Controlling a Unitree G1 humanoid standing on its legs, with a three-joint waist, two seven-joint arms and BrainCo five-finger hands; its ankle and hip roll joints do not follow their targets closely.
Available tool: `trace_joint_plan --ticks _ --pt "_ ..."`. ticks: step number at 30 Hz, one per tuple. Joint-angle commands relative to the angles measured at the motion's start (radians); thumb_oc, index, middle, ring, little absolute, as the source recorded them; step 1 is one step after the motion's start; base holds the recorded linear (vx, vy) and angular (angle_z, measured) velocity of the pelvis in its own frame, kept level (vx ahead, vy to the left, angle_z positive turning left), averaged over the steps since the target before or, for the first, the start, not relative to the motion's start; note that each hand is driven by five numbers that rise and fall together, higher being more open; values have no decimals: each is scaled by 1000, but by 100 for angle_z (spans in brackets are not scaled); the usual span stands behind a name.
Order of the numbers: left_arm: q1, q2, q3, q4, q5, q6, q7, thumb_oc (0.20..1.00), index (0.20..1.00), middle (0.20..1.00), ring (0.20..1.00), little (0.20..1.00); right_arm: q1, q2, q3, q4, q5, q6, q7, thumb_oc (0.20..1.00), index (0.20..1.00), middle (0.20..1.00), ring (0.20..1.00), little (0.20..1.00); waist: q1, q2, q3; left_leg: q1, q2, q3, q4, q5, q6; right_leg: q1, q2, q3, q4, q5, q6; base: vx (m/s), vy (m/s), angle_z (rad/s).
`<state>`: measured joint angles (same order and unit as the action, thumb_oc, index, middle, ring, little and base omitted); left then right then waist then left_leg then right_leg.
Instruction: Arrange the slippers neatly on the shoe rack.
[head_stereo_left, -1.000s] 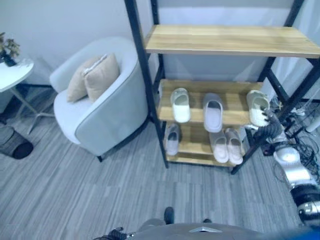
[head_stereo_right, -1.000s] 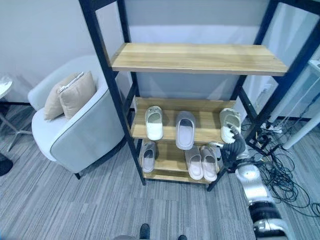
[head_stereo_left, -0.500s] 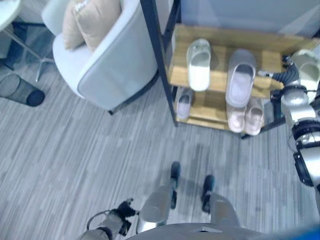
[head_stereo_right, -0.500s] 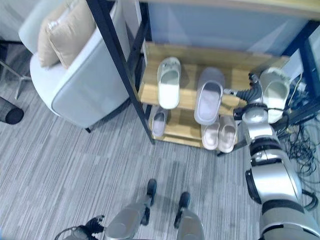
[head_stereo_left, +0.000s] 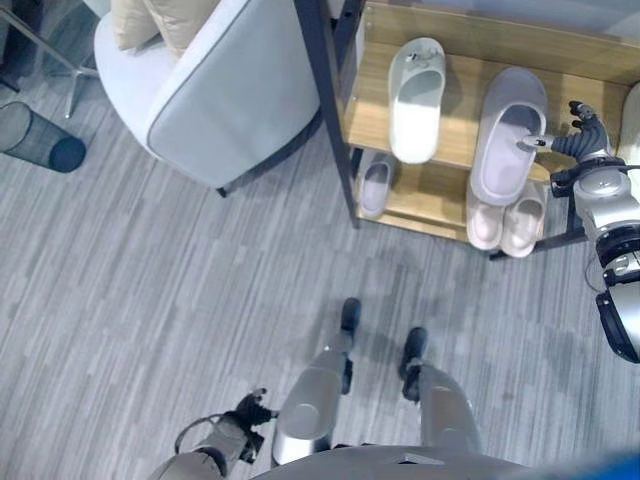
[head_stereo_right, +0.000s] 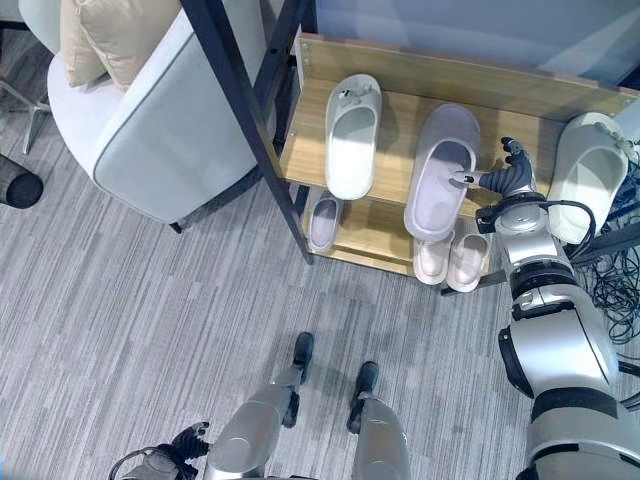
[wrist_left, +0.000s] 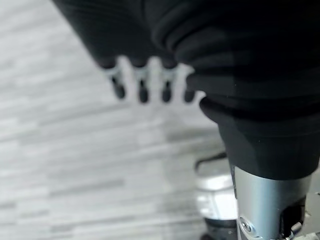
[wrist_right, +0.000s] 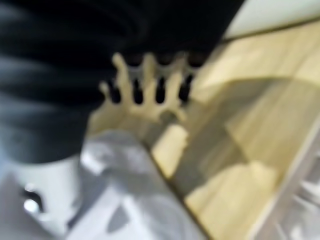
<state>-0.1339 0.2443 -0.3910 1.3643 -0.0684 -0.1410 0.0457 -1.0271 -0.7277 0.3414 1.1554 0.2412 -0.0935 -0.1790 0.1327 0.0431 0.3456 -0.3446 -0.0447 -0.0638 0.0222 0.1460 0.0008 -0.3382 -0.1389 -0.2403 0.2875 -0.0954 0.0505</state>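
Observation:
On the rack's middle shelf (head_stereo_right: 400, 100) lie a white slipper (head_stereo_right: 350, 135), a grey slipper (head_stereo_right: 442, 170) and, at the right end, a pale slipper (head_stereo_right: 588, 175). The lower shelf holds a small grey slipper (head_stereo_right: 324, 220) and a pinkish pair (head_stereo_right: 450, 258). My right hand (head_stereo_right: 505, 180) hovers between the grey and pale slippers, open, with one finger reaching the grey slipper's right edge. In the right wrist view its straight fingers (wrist_right: 145, 82) point over the wood beside that slipper (wrist_right: 125, 200). Low at my side, my left hand (head_stereo_left: 240, 415) hangs open, fingers (wrist_left: 142, 85) relaxed over the floor.
A black upright post (head_stereo_right: 250, 130) of the rack stands at the shelves' left end. A light armchair (head_stereo_right: 150, 120) with beige cushions sits just left of it. A dark waste bin (head_stereo_left: 40, 145) stands on the grey striped floor at far left.
The camera has tilted down toward the floor. My right hand has moved left from the pale slipper at the shelf's right end to the grey slipper's side.

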Motion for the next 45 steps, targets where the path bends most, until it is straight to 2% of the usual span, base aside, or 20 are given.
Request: trace_joint_plan --ticks 1,3,4,5,6,22,24,26,28,30,33,34,35,37,39,40,41,42,43,45 --pt "-1 3 12 0 -13 -2 12 1000 1000 1000 1000 1000 -51 -41 52 -55 -27 -44 -41 1000 1000 1000 1000 1000 20 -69 -8 -60 -9 -43 176 -195 -25 99 -103 47 -218 141 108 29 -2 11" --pt "-11 4 6 -4 -13 -4 18 1000 1000 1000 1000 1000 -66 -39 69 -27 -49 -42 -51 1000 1000 1000 1000 1000 28 -72 -6 -70 -11 -47 179 -195 -26 96 -104 41 -221 144 110 19 5 8" --pt "-12 3 3 -4 -12 -5 19 1000 1000 1000 1000 1000 -72 -39 81 -16 -63 -38 -52 815 815 815 815 815 30 -74 -7 -72 -11 -48 177 -193 -26 95 -104 40 -224 146 111 0 0 0" --pt "-13 2 2 -5 -10 -6 21 1000 1000 1000 1000 1000 -75 -38 91 -14 -78 -35 -53 479 479 479 479 479 31 -75 -6 -75 -12 -49 177 -192 -26 94 -105 39 -226 148 112 10 -2 4" --pt "-16 1 -1 -6 -7 -6 23 1000 1000 1000 1000 1000 -76 -36 102 -4 -101 -30 -59 200 200 200 200 200 33 -77 -6 -78 -12 -52 176 -190 -26 94 -106 35 -229 150 113 6 -2 3" --pt "-62 -36 -46 -20 -14 -15 95 1000 1000 1000 1000 1000 -85 -6 48 71 -180 0 -257 200 200 200 200 200 42 -72 -7 -118 -25 -74 147 -167 -29 75 -115 6 -257 163 123 -2 2 6" --pt "-62 -40 -40 -18 -10 -17 103 1000 1000 1000 1000 1000 -48 -9 15 9 -166 -13 -280 200 200 200 200 200 36 -75 -9 -116 -25 -77 147 -169 -28 77 -115 7 -258 162 124 0 0 0" --pt "-62 -42 -18 -17 -4 -19 110 1000 1000 1000 1000 1000 60 -18 -66 -157 -183 -36 -330 200 200 200 200 200 18 -83 -14 -111 -28 -82 152 -176 -26 81 -116 8 -253 157 124 0 26 7" --pt "-55 -47 55 -42 -28 -15 106 1000 1000 1000 1000 1000 329 19 -213 -519 -294 -38 -356 200 200 200 200 200 -16 -88 -7 -77 -22 -71 195 -224 -14 98 -120 20 -185 134 119 38 45 9" --pt "-44 -42 72 -65 -1 -14 100 1000 1000 1000 1000 1000 527 75 -303 -704 -360 -52 -344 200 200 200 200 200 -41 -82 8 -35 -14 -63 219 -253 -2 72 -120 48 -61 115 113 91 35 2" --pt "-22 -33 119 -88 -7 -22 101 1000 1000 1000 1000 1000 666 91 -310 -809 -480 -45 -302 200 200 200 200 200 -78 -97 36 41 13 -29 217 -278 -2 -15 -109 36 -74 149 110 126 -67 -24" --pt "-22 -33 119 -88 -7 -22 101 1000 1000 1000 1000 1000 666 91 -310 -809 -480 -45 -302 200 200 200 200 200 -78 -97 36 41 13 -29 217 -278 -2 -15 -109 36 -74 149 110 236 -314 -92" --pt "-14 -19 135 -98 -10 -21 89 1000 1000 1000 1000 1000 761 115 -296 -821 -504 -45 -267 200 200 200 200 200 -94 -100 43 93 31 -38 231 -306 -5 -22 -86 45 -109 145 117 176 -279 -102" --pt "-6 -20 141 -108 -7 -26 87 1000 1000 1000 1000 1000 813 116 -294 -835 -510 -57 -254 200 200 200 200 200 -108 -104 40 89 33 -47 256 -321 -12 -11 -57 78 -111 128 101 138 -293 -46" --pt "12 -21 149 -126 -17 -31 90 1000 1000 1000 1000 1000 849 118 -289 -831 -504 -69 -237 200 200 200 200 200 -121 -106 30 69 47 -48 295 -326 -27 -9 -37 78 -97 105 82 78 -252 55" --pt "21 -20 149 -155 -35 -41 95 1000 1000 1000 1000 1000 871 120 -293 -844 -491 -78 -231 200 200 200 200 200 -121 -103 46 16 69 -42 439 -292 -57 22 -20 61 -82 70 53 61 -192 84" --pt "21 -19 149 -156 -35 -41 95 1000 1000 1000 1000 1000 871 121 -294 -844 -491 -77 -231 200 200 200 200 200 -124 -104 43 9 66 -44 441 -288 -56 18 -23 59 -84 73 54 8 -276 64" --pt "19 -5 148 -210 -62 -51 114 1000 1000 1000 1000 1000 892 118 -307 -865 -465 -88 -235 200 200 200 200 200 -115 -98 78 -101 100 -22 597 -190 -69 51 -3 28 -69 31 18 -37 -150 15" --pt "20 -5 147 -211 -62 -51 114 1000 1000 1000 1000 1000 892 119 -307 -865 -465 -88 -235 200 200 200 200 200 -116 -97 77 -104 100 -24 600 -191 -69 50 -2 26 -68 30 17 45 -242 12" --pt "11 9 158 -259 -112 -68 120 1000 1000 1000 1000 1000 900 131 -309 -880 -443 -102 -239 200 200 200 200 200 -104 -99 88 -153 103 -5 528 -194 -63 57 5 -4 -61 7 11 100 -101 67"
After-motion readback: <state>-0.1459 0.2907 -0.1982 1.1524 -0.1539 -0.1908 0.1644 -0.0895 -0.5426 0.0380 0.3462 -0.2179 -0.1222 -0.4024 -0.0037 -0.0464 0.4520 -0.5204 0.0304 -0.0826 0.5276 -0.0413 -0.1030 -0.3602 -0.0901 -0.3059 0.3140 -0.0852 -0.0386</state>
